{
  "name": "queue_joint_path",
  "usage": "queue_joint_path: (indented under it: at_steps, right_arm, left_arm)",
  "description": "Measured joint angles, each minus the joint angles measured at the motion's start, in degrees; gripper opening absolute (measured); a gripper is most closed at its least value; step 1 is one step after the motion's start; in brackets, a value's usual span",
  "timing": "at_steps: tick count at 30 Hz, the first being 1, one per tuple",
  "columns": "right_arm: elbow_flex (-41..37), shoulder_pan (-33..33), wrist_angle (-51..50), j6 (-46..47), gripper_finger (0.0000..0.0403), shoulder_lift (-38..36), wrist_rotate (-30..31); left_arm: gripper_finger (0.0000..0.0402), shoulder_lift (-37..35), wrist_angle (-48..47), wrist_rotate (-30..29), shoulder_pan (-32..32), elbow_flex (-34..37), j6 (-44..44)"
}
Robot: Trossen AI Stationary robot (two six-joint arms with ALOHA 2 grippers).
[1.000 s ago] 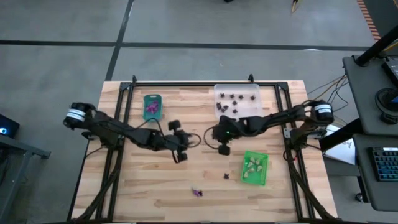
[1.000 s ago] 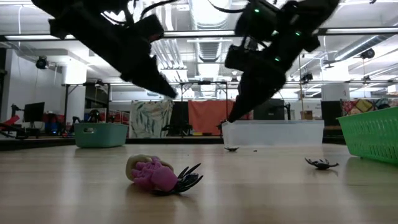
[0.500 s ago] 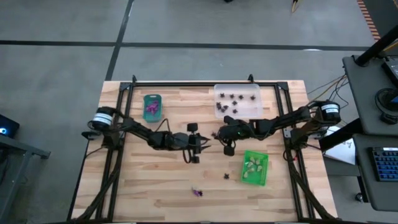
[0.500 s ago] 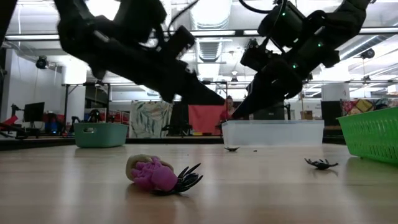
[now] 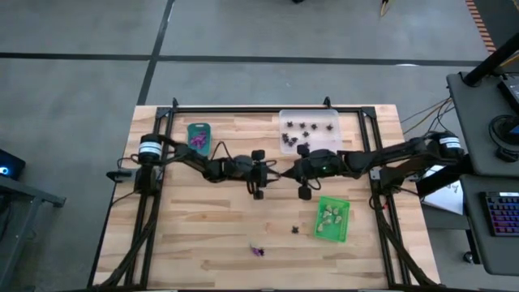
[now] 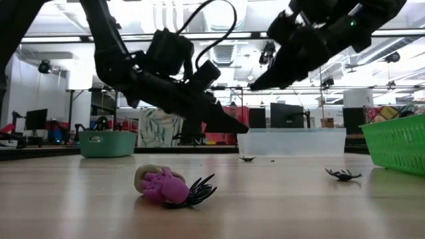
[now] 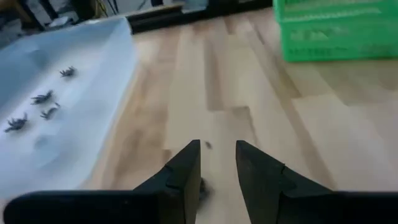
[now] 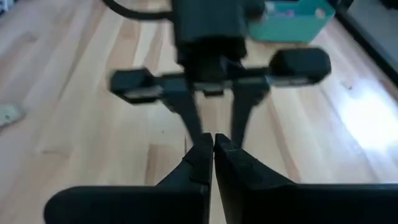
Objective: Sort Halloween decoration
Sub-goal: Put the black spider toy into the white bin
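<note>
The left hand [image 5: 272,173] has been sliding toward the clenched right hand [image 5: 284,173], tip to tip, fingers narrowing but apart. Maybe a hand-off. Purple and black plastic trinkets [image 5: 257,251] are lying on the wooden bench [image 5: 203,235], well below both hands.

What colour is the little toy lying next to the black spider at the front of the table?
Pink-purple trinket, clearest in the low view.

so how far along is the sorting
Mostly done: purple pieces lie in the teal tray, black ones in the clear tray, pale ones in the green tray. Neither gripper visibly holds anything: the left gripper is open, the right gripper shut, tip to tip above mid-table. Left: a purple trinket with a pale and a black one, plus a black trinket near the green tray and another beneath the grippers.
</note>
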State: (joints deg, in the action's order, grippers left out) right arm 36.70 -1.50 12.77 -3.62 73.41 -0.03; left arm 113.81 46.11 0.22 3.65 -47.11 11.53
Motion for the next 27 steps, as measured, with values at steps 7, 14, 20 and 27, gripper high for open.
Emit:
queue_joint_path:
  at_steps: [7, 14, 20, 27]
  right_arm:
    - [-0.5, 0.0, -0.7, 0.0, 0.0009, -4.7, 0.0]
    - [-0.5, -0.3, -1.4, -1.3, 0.0009, -6.2, -0.2]
    - [-0.5, -0.6, -1.8, -0.9, 0.0009, -6.4, -0.2]
    - [-0.5, -0.6, -2.2, -0.6, 0.0009, -6.4, -0.2]
  left_arm:
    - [0.0101, 0.6, 1.0, 1.9, 3.8, -0.3, -0.6]
    - [0.0174, 3.2, 0.9, 7.8, 5.5, -2.2, -2.5]
    - [0.0235, 7.3, 1.3, 8.0, 5.4, -4.9, -3.0]
    - [0.0264, 9.8, 1.4, 8.0, 5.7, -5.8, -2.5]
